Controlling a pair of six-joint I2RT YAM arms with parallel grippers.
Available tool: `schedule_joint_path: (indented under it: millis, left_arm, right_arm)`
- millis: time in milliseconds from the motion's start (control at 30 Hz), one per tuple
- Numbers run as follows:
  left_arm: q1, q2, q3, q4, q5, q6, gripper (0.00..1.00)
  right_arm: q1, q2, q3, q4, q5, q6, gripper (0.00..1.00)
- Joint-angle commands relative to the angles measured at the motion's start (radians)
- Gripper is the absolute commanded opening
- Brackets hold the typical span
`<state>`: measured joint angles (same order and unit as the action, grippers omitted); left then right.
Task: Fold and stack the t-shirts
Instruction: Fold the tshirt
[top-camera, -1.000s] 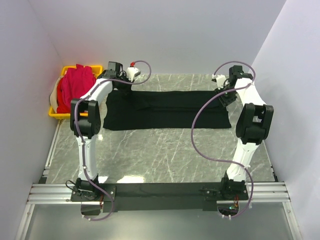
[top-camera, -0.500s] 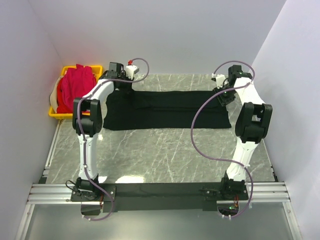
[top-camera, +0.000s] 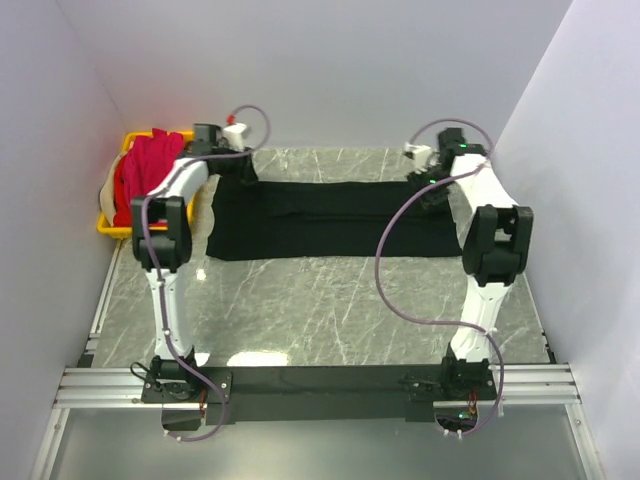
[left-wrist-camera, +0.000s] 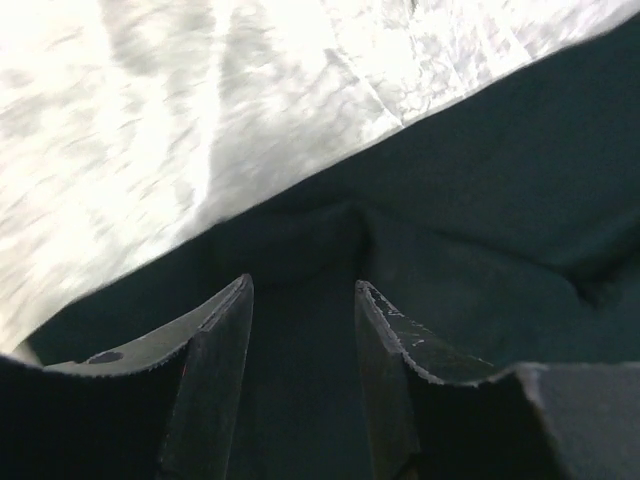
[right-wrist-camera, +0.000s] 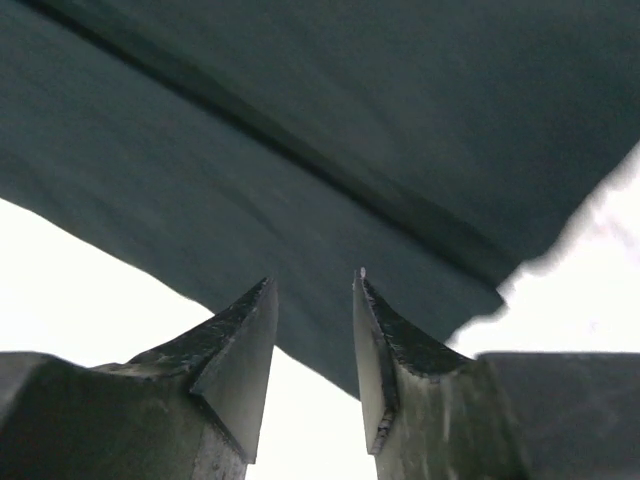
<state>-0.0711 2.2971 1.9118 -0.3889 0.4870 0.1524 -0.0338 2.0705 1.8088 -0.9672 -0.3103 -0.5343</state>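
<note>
you have the left gripper (left-wrist-camera: 302, 283) and right gripper (right-wrist-camera: 313, 278) both spread with nothing pinched, at the far corners of the black t-shirt (top-camera: 335, 220), which lies flat as a long band across the table (top-camera: 330, 310).

Table: grey marble-patterned tabletop (top-camera: 330, 300) with thin white veins, filling the middle of the overhead view.
Back wall: plain pale lilac-white back wall (top-camera: 330, 70), meeting the table's far edge.
Side walls: left wall (top-camera: 45, 200) and right wall (top-camera: 590, 200), equally plain, closing the table in on both sides.
Near edge: silver aluminium rail (top-camera: 100, 385) running across the table's width, with a flat black mounting plate (top-camera: 320, 380) over its middle.
Far left corner: yellow plastic crate (top-camera: 108, 228), close against the left wall.
Front: dull grey panel (top-camera: 320, 445) on the near side of the rail.
Light: soft and even, with a bright glare patch (top-camera: 260, 357) on the stone just beyond the rail. In the wrist views the tabletop washes out almost white.
</note>
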Motion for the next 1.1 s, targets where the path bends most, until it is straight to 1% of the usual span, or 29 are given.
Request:
schedule_joint_path:
  millis: [0,33,67,100,133,167,200,233,267,300,333,400,433,500,533,633,733,767,800,933,1067]
  left_arm:
    - [0.089,-0.131,-0.022,0.061,0.180,-0.112,0.51]
    - [0.117,-0.130,-0.011,0.050,0.199,-0.143,0.50]
    - [0.128,-0.128,-0.002,0.035,0.272,-0.146,0.45]
    - [0.135,-0.125,0.009,-0.032,0.309,-0.143,0.43]
    - [0.136,-0.136,-0.014,-0.050,0.330,-0.120,0.43]
    - [0.128,-0.160,-0.058,-0.035,0.338,-0.122,0.43]
    - [0.113,-0.218,-0.109,0.022,0.332,-0.120,0.44]
    - [0.105,-0.244,-0.196,0.044,0.326,-0.119,0.44]
    - [0.091,-0.264,-0.223,0.045,0.323,-0.103,0.46]
    - [0.055,-0.290,-0.241,0.024,0.315,-0.084,0.48]
    - [0.035,-0.301,-0.282,0.030,0.306,-0.065,0.48]
    - [-0.001,-0.326,-0.342,0.070,0.295,-0.085,0.49]
    - [-0.037,-0.327,-0.388,0.100,0.280,-0.120,0.48]
    - [-0.067,-0.324,-0.427,0.137,0.257,-0.186,0.45]
    - [-0.085,-0.324,-0.468,0.190,0.259,-0.245,0.46]
    - [-0.130,-0.312,-0.517,0.240,0.246,-0.310,0.50]
    - [-0.167,-0.285,-0.510,0.280,0.234,-0.352,0.53]
    - [-0.173,-0.275,-0.507,0.309,0.229,-0.367,0.53]
    - [-0.182,-0.259,-0.493,0.317,0.223,-0.390,0.53]
    - [-0.190,-0.206,-0.450,0.352,0.168,-0.428,0.56]
    - [-0.191,-0.139,-0.380,0.364,0.128,-0.439,0.56]
  right_arm:
    - [0.139,-0.061,0.049,0.136,-0.093,0.103,0.42]
    - [0.162,-0.056,0.069,0.160,-0.104,0.121,0.37]
    - [0.190,-0.049,0.089,0.185,-0.111,0.137,0.35]
    - [0.234,-0.009,0.154,0.176,-0.121,0.161,0.30]
    - [0.257,0.019,0.193,0.156,-0.118,0.166,0.28]
    - [0.273,0.049,0.230,0.109,-0.113,0.168,0.26]
    - [0.296,0.100,0.257,0.090,-0.107,0.157,0.24]
    - [0.302,0.118,0.283,0.075,-0.086,0.148,0.24]
    - [0.305,0.131,0.279,0.073,-0.075,0.142,0.24]
    - [0.307,0.144,0.270,0.077,-0.066,0.137,0.27]
    - [0.308,0.149,0.247,0.081,-0.043,0.134,0.27]
    - [0.310,0.152,0.221,0.096,-0.035,0.135,0.27]
    - [0.308,0.146,0.198,0.099,-0.035,0.138,0.26]
    - [0.305,0.123,0.167,0.113,-0.032,0.148,0.25]
    - [0.299,0.111,0.132,0.122,-0.029,0.151,0.25]
    - [0.272,0.083,0.101,0.121,-0.026,0.158,0.25]
    - [0.233,0.080,0.096,0.102,-0.039,0.180,0.24]
    - [0.203,0.082,0.093,0.085,-0.039,0.186,0.24]
    - [0.187,0.079,0.083,0.079,-0.032,0.185,0.22]
    - [0.111,0.053,0.037,0.064,-0.013,0.175,0.22]
    - [0.055,0.043,0.009,0.058,0.016,0.160,0.21]
